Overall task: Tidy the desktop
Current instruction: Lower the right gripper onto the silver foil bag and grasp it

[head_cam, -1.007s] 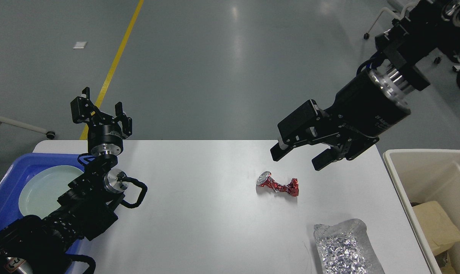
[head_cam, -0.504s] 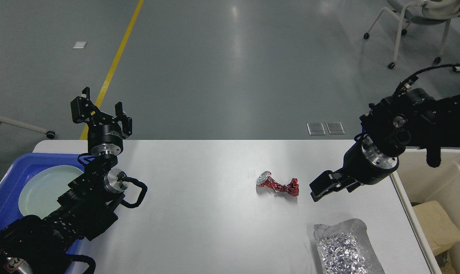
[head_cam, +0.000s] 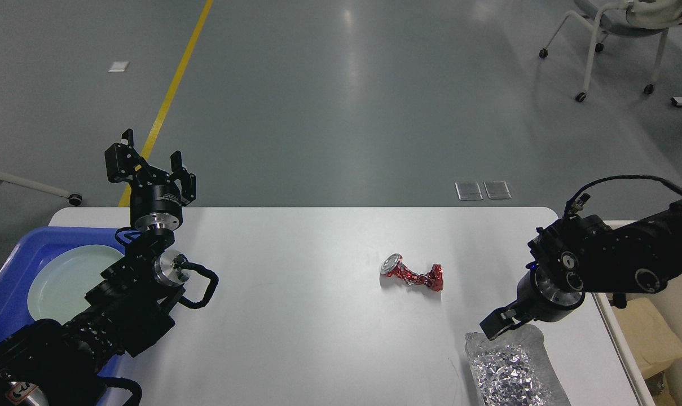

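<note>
Head view: right pincer [head_cam: 501, 322], grip state unreadable, low right above foil bag [head_cam: 510, 366]. Left pincer [head_cam: 147, 169] released, upper left. Could crumple or shove bag off bench [head_cam: 295, 316]

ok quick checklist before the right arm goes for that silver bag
1. Right gripper is at the far end of the silver bag: ok.
2. Right gripper open enough to take the bag: cannot tell, its fingers show dark and partly end-on.
3. Crushed red can lies apart from the bag, clear of the grasp: ok.
4. Beige bin beside the desktop is reachable for a drop: cannot tell, the arm hides most of it.
5. Left gripper is open, empty and far off above the desktop's left far corner: ok.
6. Bag fully on the desktop: cannot tell, its near end runs out of view.
</note>
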Tool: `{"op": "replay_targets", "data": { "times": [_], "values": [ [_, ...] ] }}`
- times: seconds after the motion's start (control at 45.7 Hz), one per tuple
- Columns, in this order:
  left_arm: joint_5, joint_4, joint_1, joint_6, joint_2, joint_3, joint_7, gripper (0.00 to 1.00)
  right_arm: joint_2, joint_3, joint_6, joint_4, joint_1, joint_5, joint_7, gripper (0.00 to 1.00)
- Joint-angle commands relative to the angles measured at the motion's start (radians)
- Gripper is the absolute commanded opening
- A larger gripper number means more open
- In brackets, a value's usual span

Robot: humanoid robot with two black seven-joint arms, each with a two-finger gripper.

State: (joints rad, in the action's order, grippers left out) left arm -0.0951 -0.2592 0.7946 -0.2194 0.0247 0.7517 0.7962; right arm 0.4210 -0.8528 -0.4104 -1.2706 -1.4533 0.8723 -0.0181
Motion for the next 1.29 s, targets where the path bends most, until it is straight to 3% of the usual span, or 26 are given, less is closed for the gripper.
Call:
{"op": "replay_targets", "data": {
  "times": [0.0, 0.898, 1.27],
  "values": [
    [0.000, 0.000, 0.000, 0.000, 0.001, 0.000, 0.000, 1.00, -0.037, -0.005, 0.045, 0.099, 0.102, 0.008, 0.000, 1.00],
    [0.000, 0.000, 0.000, 0.000, 0.000, 0.000, 0.000, 1.00, 0.009, -0.035, 0.102, 0.155, 0.125, 0.059, 0.001, 0.98],
    [0.000, 0.000, 0.000, 0.000, 0.000, 0.000, 0.000, 1.00, -0.002, -0.038, 0.104, 0.297, 0.229, 0.059, 0.003, 0.95]
  ]
}}
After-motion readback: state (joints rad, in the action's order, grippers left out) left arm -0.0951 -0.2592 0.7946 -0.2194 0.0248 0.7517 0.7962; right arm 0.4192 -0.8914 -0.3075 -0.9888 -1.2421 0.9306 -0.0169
